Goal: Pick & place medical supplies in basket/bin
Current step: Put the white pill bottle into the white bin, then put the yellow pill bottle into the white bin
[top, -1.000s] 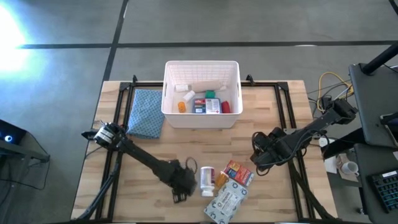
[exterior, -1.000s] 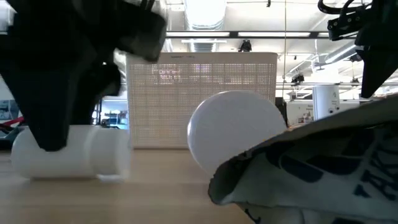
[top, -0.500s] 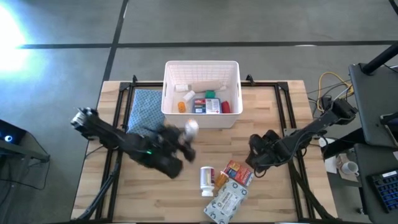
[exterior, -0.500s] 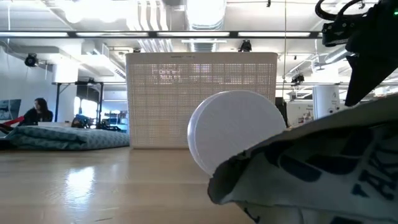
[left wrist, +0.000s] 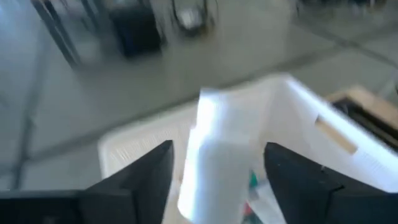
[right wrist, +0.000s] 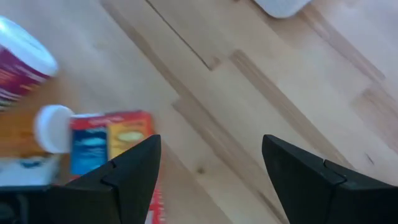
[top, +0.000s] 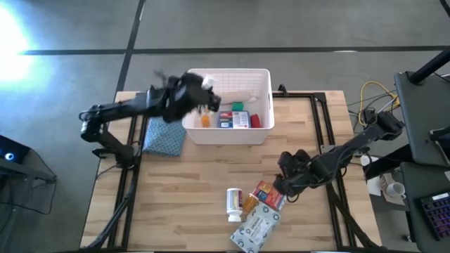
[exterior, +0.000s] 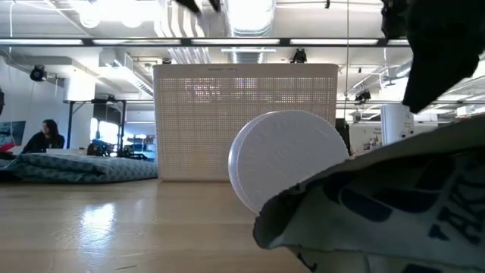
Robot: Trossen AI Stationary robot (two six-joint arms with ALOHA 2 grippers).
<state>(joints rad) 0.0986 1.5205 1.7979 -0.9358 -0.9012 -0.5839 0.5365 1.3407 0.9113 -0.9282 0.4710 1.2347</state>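
From above, my left claw (top: pixel 200 95) is now over the left rim of the white bin (top: pixel 264 126), which stands at the far edge of the tabletop (top: pixel 176 183). A second ago this claw was low at the near edge, beside the pile; now it is raised and carries a white bottle (top: pixel 208 86), so one more item has left the pile. In the bin I see already several supplies, among them a blue-white box (top: pixel 226 121) and a red one (top: pixel 255 121). Near the near edge there remain a white pill bottle (top: pixel 233 203), an orange box (top: pixel 266 195) and a grey-white pack (top: pixel 254 228), close together. My right claw (top: pixel 281 184) has moved nearer to this pile and is now just beside the orange box. The blue cloth (top: pixel 164 128) lies left of the bin.

In the low view, the place where the lying bottle was a second ago is bare wood. The round end of the remaining bottle (exterior: pixel 289 168) stands before the bin's wall (exterior: pixel 242 95), with the pack (exterior: pixel 394 205) in front at the right.

The left wrist view shows the fingers (left wrist: pixel 149 180) opening around the white bottle (left wrist: pixel 214 155), with the bin's rim (left wrist: pixel 311 118) under it. I judge the release is already under way.

The right wrist view shows the fingers (right wrist: pixel 134 171) apart, nothing between them, above the orange box (right wrist: pixel 109 146) and the pill bottle (right wrist: pixel 18 56).
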